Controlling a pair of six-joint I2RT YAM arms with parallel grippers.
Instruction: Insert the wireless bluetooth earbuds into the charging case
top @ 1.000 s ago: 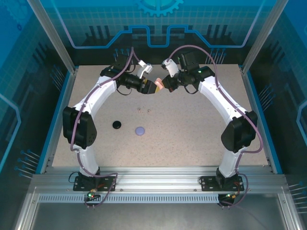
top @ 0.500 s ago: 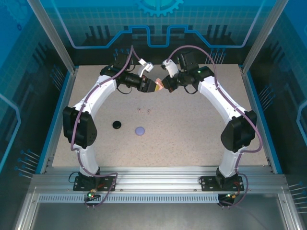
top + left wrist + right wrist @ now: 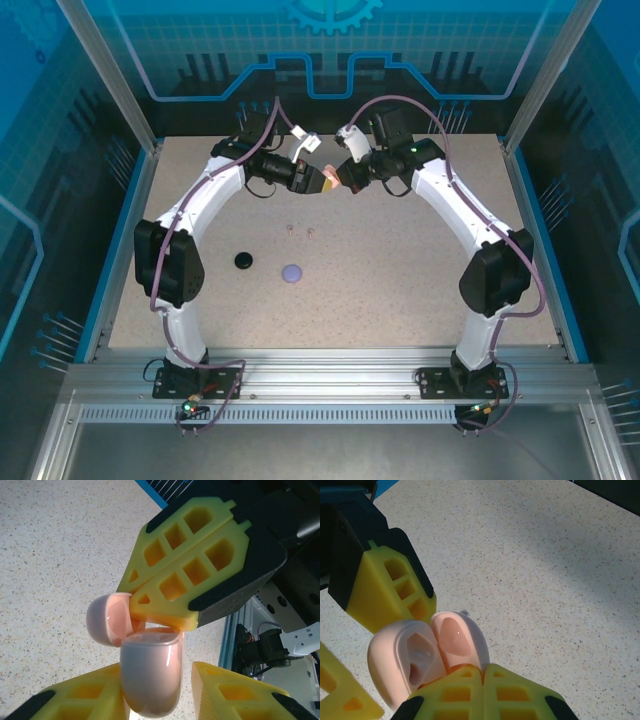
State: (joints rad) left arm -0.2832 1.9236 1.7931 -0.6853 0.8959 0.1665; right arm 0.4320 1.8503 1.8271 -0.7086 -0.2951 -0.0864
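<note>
A pale pink charging case (image 3: 335, 178) hangs in the air at the back of the table, between both grippers. Its lid (image 3: 106, 619) stands open. My right gripper (image 3: 484, 669) is shut on the edge of the lid (image 3: 457, 635). My left gripper (image 3: 159, 672) is open around the case body (image 3: 150, 680): one finger touches it and a gap shows at the other. Two tiny pale earbuds (image 3: 290, 231) (image 3: 311, 233) lie on the table below. The case cavity (image 3: 415, 660) holds no bud that I can see.
A black round case (image 3: 244, 260) and a purple round case (image 3: 292, 272) lie left of centre on the speckled table (image 3: 420, 290). Blue rails (image 3: 120, 250) and frame posts border the table on the sides.
The left gripper's jaws have narrowed around the pink case body. Both grippers stay together at the back of the table, barely shifted.
</note>
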